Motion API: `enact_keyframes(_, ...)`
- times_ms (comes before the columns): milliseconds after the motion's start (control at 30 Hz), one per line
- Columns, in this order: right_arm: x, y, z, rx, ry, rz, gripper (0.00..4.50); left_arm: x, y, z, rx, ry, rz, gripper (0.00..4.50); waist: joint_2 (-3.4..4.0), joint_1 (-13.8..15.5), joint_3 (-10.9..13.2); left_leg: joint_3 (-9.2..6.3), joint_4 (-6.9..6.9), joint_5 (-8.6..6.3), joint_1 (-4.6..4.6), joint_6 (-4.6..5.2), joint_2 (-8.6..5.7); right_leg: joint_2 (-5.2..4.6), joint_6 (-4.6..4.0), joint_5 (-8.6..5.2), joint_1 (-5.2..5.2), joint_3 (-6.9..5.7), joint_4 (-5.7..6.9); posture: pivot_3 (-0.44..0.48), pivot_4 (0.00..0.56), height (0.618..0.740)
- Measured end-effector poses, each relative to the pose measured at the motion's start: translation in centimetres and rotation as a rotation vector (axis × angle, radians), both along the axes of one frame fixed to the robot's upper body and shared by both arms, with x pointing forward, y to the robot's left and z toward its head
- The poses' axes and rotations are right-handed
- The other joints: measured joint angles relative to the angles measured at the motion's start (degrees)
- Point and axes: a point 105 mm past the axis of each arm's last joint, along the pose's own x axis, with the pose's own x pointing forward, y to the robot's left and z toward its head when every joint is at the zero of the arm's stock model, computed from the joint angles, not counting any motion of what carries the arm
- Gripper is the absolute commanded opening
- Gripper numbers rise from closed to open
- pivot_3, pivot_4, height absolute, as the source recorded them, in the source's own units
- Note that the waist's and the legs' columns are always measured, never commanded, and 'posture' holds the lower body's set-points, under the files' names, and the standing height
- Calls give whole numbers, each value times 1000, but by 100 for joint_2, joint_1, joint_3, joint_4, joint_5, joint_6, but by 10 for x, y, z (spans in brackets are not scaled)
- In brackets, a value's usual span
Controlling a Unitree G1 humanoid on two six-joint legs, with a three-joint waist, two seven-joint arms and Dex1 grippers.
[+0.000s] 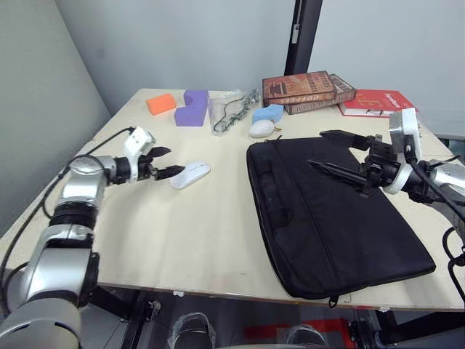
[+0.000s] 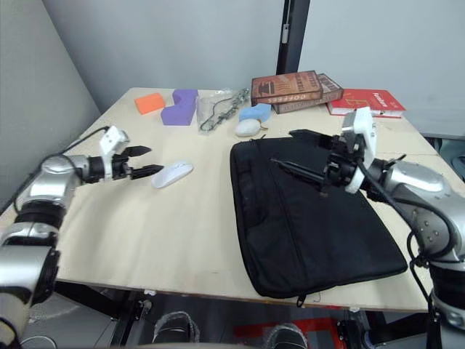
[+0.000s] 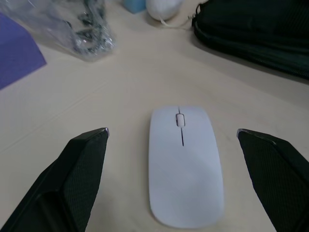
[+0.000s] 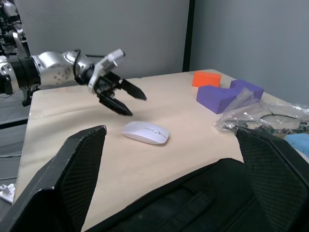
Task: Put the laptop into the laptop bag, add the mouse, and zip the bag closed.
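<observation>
A pale wooden table (image 1: 196,240) fills the middle of the head view. At centre left lies the white mouse (image 1: 190,174), flat on the table. The left gripper (image 1: 164,161) sits just left of it, fingers spread apart, tips close to the mouse but not touching. In the left wrist view the mouse (image 3: 185,164) lies between the two open fingers (image 3: 79,171), with bare table on either side.

The black bag (image 1: 330,214) lies flat across the centre right of the frame, well apart from the mouse. The right gripper (image 1: 336,153) hovers over the bag's upper right part, its fingers wide apart and holding nothing. The laptop cannot be seen.

Along the upper edge of the table are an orange block (image 1: 160,103), a purple block (image 1: 192,107), a clear plastic packet (image 1: 232,111), a blue sponge block, a small white rounded object with a short string, and a stack of books (image 1: 309,91).
</observation>
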Motion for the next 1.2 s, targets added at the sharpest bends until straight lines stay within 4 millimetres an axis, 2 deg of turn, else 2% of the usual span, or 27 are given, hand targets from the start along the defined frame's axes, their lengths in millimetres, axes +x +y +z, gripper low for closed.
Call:
enact_keyframes(233,-4,1,-6,0,23,-27,4474,14,-15,-11,24,-11,11,4500,-2,15,0,0,-6,-5,2,-8,0,-1,2,0,3,-1,-4,0,150,734)
enact_keyframes(467,-9,4,-12,-3,32,-47,4474,11,-26,-34,14,53,-10,4500,-3,20,1,-2,-7,-6,1,-9,0,-1,3,0,3,-2,-8,0,150,734)
enact_keyframes(533,-12,5,-17,-8,48,-47,4474,13,-25,-36,24,56,-2,4500,-3,32,2,-2,-8,-6,0,-9,-1,-1,3,0,2,-3,-10,0,150,734)
enact_keyframes(667,-13,4,-15,5,45,-51,4474,15,-25,-34,45,42,8,4500,-3,28,2,-3,-8,-6,2,-10,-1,-1,4,0,4,-2,-11,0,150,734)
enact_keyframes(933,-13,4,-15,4,51,-53,4474,15,-23,-43,58,65,23,4500,-3,27,2,-3,-15,-7,-1,-11,-1,-1,5,1,3,-4,-18,0,150,734)
enact_keyframes(1100,-13,4,-15,3,52,-53,4500,14,-23,-44,63,71,24,2952,-4,27,2,-3,-16,-7,0,-11,-1,-1,5,1,3,-4,-20,0,150,734)
enact_keyframes(1200,-12,4,-16,0,60,-54,4500,14,-22,-44,64,72,21,2851,-4,26,2,-2,-17,-7,0,-11,-1,-1,5,1,3,-4,-21,0,150,734)
